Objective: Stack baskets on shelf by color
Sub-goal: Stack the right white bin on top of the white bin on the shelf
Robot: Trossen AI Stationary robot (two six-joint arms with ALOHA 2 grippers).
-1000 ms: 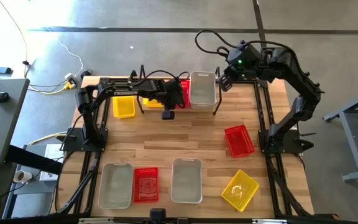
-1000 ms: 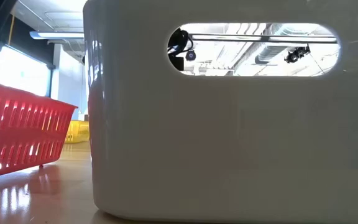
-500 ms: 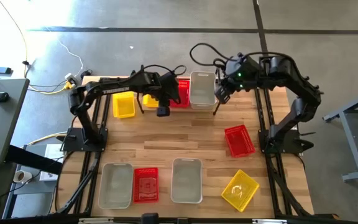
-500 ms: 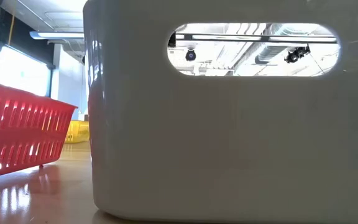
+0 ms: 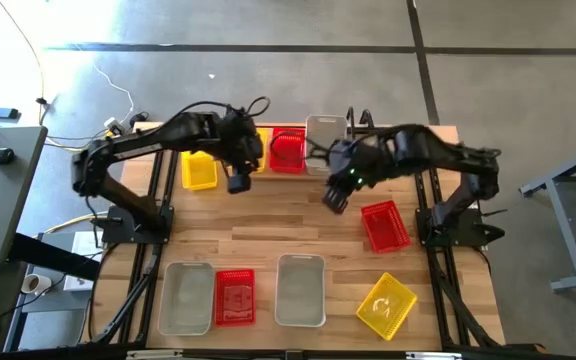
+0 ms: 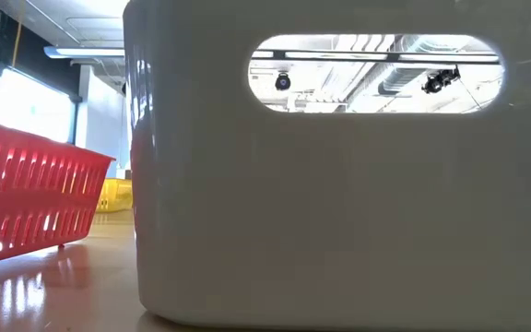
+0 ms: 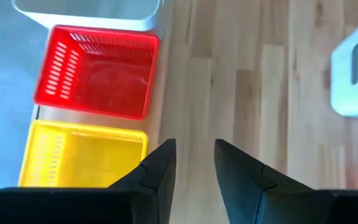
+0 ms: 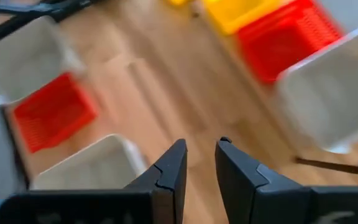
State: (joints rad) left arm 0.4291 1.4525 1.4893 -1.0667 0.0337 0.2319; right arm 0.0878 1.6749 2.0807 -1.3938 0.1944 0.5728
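Hovering empty, jaws slightly parted, the left gripper (image 5: 238, 183) hangs by the yellow basket (image 5: 199, 171) and red basket (image 5: 287, 152) on the shelf; the right gripper (image 5: 334, 198), equally empty, swings over the table to the left of the loose red basket (image 5: 385, 226), probably light, stiff mesh, best pinched at its rim

- Table (image 5: 288, 225): you see pale wooden planks with a light sheen; beside the red basket (image 6: 26, 198) it mirrors the slats.
- Red basket on the shelf, against the table's far edge (image 7: 95, 71): glossy slotted plastic.
- Yellow basket beside it (image 7: 79, 162): the same smooth slotted plastic.
- Grey-white basket (image 6: 339, 203) next to the red basket: smooth, matt, milky plastic with a cut-out handle.
- Left gripper (image 7: 194, 165): your view shows matt black fingers.
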